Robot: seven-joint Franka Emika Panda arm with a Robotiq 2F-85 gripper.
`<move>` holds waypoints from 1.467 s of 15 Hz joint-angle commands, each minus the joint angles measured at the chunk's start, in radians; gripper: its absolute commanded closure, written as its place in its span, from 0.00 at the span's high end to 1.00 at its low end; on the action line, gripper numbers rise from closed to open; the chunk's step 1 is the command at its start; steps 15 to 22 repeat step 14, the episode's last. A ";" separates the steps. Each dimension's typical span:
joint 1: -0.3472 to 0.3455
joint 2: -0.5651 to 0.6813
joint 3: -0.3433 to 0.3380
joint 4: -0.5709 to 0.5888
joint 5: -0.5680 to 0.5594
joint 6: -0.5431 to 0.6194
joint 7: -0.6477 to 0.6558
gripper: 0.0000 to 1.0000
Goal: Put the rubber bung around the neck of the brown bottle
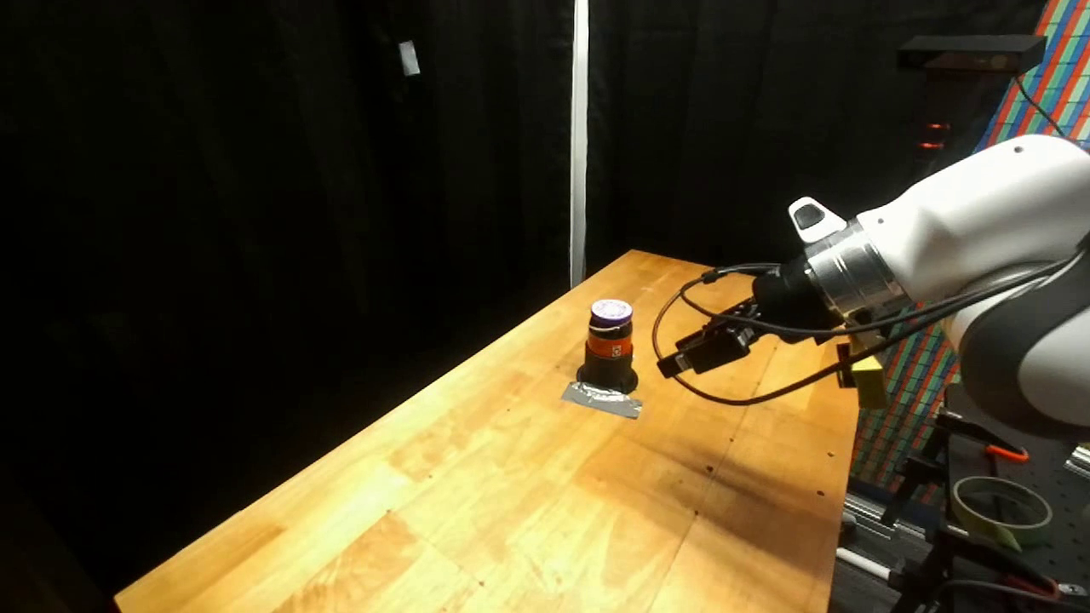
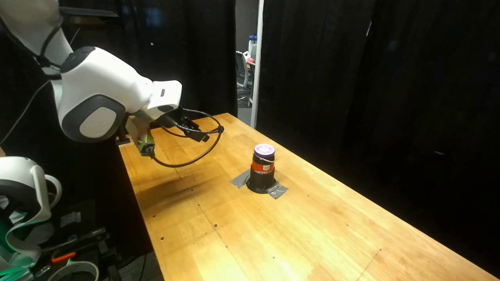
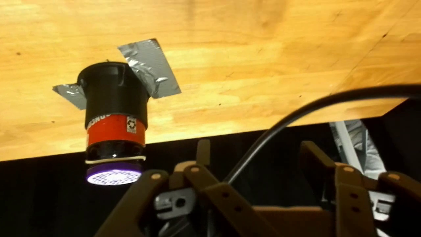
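Observation:
The brown bottle [image 1: 608, 346] is dark with an orange label and a purple cap with a white top. It also shows in an exterior view [image 2: 262, 167] and the wrist view [image 3: 115, 130]. It stands upright in a black holder [image 3: 116, 89]. A thin pale ring [image 3: 115, 160], seemingly the rubber bung, lies around the neck just below the cap. It looks slightly tilted in an exterior view [image 2: 267, 160]. My gripper [image 3: 258, 151] is open and empty, its fingers wide apart. It hovers above the table beside the bottle, apart from it, in both exterior views [image 1: 673, 364] [image 2: 205, 138].
Grey tape strips [image 1: 603, 400] hold the black holder to the wooden table [image 1: 511, 511]. A black cable [image 2: 187, 163] loops from the wrist and crosses the wrist view [image 3: 289, 115]. Black curtains [image 2: 371, 97] stand behind the table's edge. A roll of tape [image 1: 1001, 507] lies off the table.

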 commanded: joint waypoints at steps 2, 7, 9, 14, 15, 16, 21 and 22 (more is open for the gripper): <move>0.022 -0.163 0.005 -0.013 0.140 -0.376 -0.174 1.00; -0.139 -0.167 -0.041 0.012 -0.085 -0.700 -0.135 1.00; -0.092 -0.216 -0.151 0.038 -0.272 -0.857 -0.005 1.00; -0.200 -0.235 -0.021 0.110 -0.338 -1.033 0.086 1.00; -0.200 -0.235 -0.021 0.110 -0.338 -1.033 0.086 1.00; -0.200 -0.235 -0.021 0.110 -0.338 -1.033 0.086 1.00; -0.200 -0.235 -0.021 0.110 -0.338 -1.033 0.086 1.00; -0.200 -0.235 -0.021 0.110 -0.338 -1.033 0.086 1.00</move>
